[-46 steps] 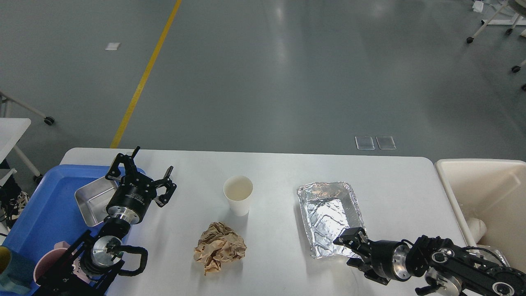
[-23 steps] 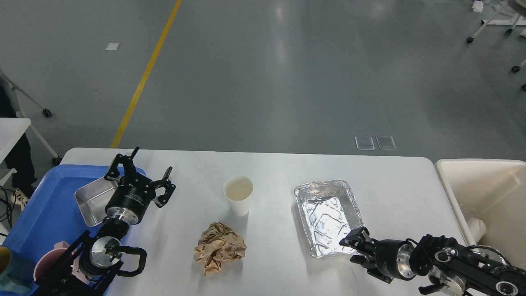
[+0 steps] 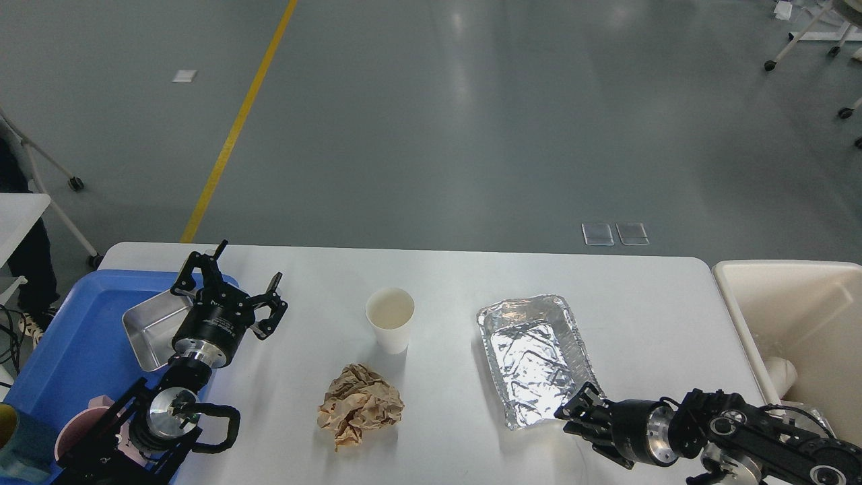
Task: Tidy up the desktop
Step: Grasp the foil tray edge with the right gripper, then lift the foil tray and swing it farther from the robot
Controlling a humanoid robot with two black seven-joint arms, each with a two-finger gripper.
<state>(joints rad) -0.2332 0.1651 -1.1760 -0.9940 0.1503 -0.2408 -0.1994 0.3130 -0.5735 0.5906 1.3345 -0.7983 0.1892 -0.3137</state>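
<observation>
The white desktop (image 3: 458,276) holds a white paper cup (image 3: 390,320) standing upright in the middle. A crumpled brown paper ball (image 3: 360,405) lies in front of it. An empty foil tray (image 3: 535,357) lies to the right, turned slightly askew. My right gripper (image 3: 580,408) is at the foil tray's near right corner, its fingers closed on the rim there. My left gripper (image 3: 232,286) is open and empty, hovering at the desktop's left end beside the blue tray.
A blue plastic tray (image 3: 81,337) at the left holds a steel pan (image 3: 149,325) and a pink cup (image 3: 77,423). A beige bin (image 3: 794,310) stands off the desktop's right end with a white object inside.
My right gripper has closed on the foil tray's rim, and the tray has shifted only very slightly. The left arm has barely moved.
</observation>
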